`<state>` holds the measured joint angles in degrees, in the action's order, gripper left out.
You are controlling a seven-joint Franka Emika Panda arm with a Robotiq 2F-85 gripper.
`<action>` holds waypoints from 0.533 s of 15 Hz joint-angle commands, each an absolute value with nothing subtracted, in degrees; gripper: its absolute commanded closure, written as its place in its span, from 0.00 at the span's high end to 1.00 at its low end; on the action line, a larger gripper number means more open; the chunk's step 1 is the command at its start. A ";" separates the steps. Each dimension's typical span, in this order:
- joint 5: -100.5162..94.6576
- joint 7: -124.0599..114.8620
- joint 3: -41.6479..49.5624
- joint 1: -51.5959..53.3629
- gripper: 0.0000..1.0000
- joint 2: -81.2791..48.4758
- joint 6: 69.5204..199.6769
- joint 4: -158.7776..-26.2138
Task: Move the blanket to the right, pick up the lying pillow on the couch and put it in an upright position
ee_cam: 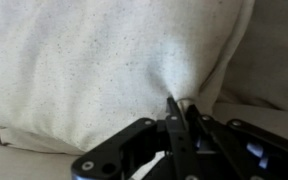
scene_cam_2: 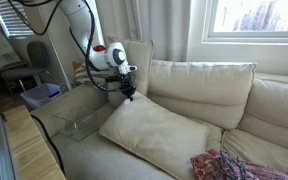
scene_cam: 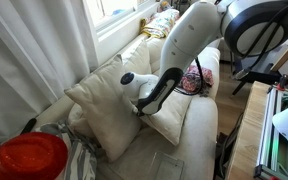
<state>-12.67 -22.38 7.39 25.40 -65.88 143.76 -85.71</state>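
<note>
The cream pillow [scene_cam_2: 162, 128] lies flat on the couch [scene_cam_2: 199, 80] seat, and it also shows below the arm in an exterior view [scene_cam: 176, 122]. My gripper [scene_cam_2: 129, 93] is at the pillow's near corner, shut on a pinch of its fabric. In the wrist view the pillow [ee_cam: 94, 70] fills the frame, and a fold of it is bunched between the black fingers of the gripper [ee_cam: 181, 103]. The mottled pink and red blanket [scene_cam_2: 229, 165] lies bundled further along the seat, behind the arm in an exterior view [scene_cam: 192, 80].
A larger cream cushion [scene_cam: 102, 110] leans upright at the couch end beside the gripper. A clear plastic box [scene_cam_2: 79, 120] sits on the couch seat near its end. A red round object [scene_cam: 26, 158] is in the near corner. A yellow-striped cloth [scene_cam: 162, 22] lies by the window.
</note>
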 commanded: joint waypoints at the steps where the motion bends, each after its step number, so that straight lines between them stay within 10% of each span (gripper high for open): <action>1: -12.16 -27.23 10.48 25.02 0.03 -55.73 149.58 -99.16; 8: -13.28 -38.02 18.31 27.96 0.03 -41.46 154.55 -114.75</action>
<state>-12.50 -33.54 14.47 26.03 -48.28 152.75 -105.72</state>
